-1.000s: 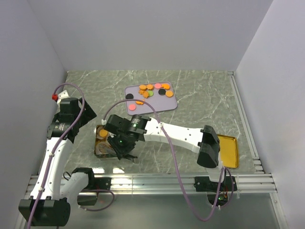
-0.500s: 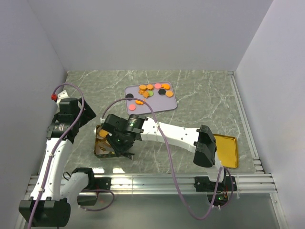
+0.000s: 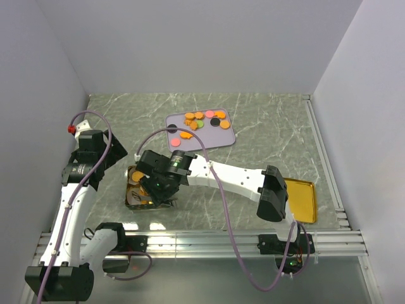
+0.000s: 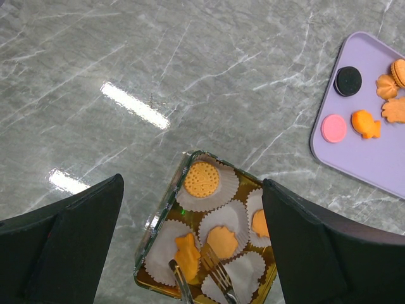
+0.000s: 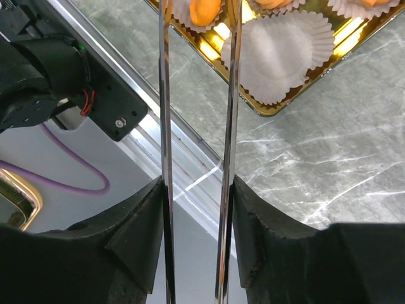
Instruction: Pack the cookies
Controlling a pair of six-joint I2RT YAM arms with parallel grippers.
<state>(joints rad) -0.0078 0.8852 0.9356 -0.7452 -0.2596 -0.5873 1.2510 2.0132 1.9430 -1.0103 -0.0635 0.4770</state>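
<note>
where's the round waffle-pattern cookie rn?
Left wrist view: the round orange cookie sits in a paper cup at the far-left corner of the gold box, left of the purple tray.

Glossy grey marble-look table (image 4: 126, 63). Shiny gold metal box (image 4: 163, 218) holds pleated white paper cups (image 5: 278, 54). At two o'clock, a smooth matt lilac tray (image 4: 361, 158). Slim polished metal tongs (image 5: 164, 95).

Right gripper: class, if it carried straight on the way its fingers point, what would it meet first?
Most likely the orange cookie in its paper cup, seen between the arms of the metal tongs; depth is unclear.
</note>
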